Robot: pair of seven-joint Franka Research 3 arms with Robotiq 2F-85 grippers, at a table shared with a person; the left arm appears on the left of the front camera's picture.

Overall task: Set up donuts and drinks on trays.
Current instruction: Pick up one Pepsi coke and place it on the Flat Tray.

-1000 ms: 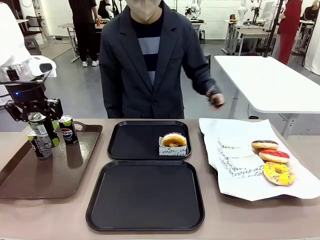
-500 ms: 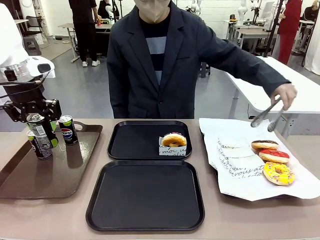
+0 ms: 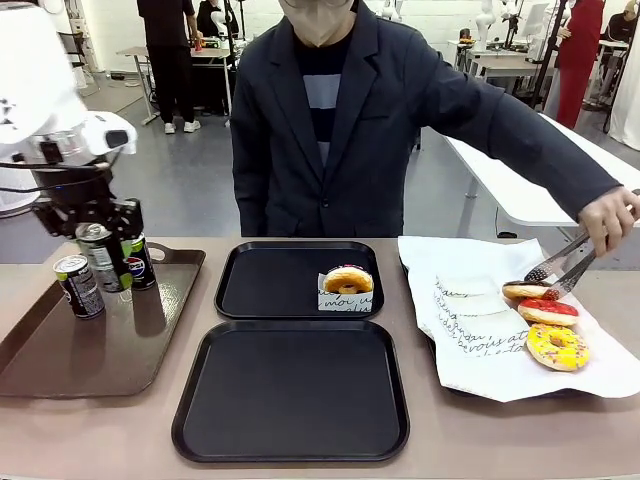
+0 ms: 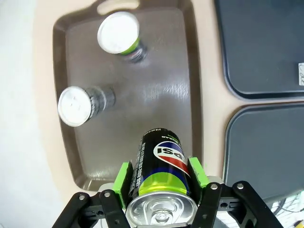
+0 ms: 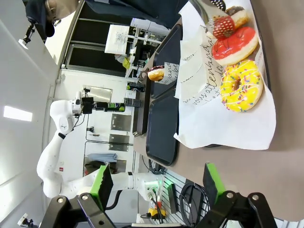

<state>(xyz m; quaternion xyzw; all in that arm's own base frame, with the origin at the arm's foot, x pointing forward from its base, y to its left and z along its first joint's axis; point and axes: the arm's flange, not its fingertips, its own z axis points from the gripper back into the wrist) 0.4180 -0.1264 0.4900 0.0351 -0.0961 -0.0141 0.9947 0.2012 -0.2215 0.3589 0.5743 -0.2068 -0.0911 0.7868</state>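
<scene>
A can (image 3: 99, 257) is clamped by the left gripper (image 4: 160, 175) over the brown tray (image 3: 60, 370), presumably for transfer; the right gripper (image 5: 157, 183) is spread wide.

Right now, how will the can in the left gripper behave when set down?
The can looks glossy, so it may slip in the left gripper. Slim and tall, it could tip if released tilted.

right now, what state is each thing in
left gripper, shut on a can, above brown tray
right gripper, open
two cans, upright on brown tray
far tray, holds one sleeved donut
tongs, in person's hand, tips at chocolate donut
red donut, yellow donut, loose on paper
</scene>
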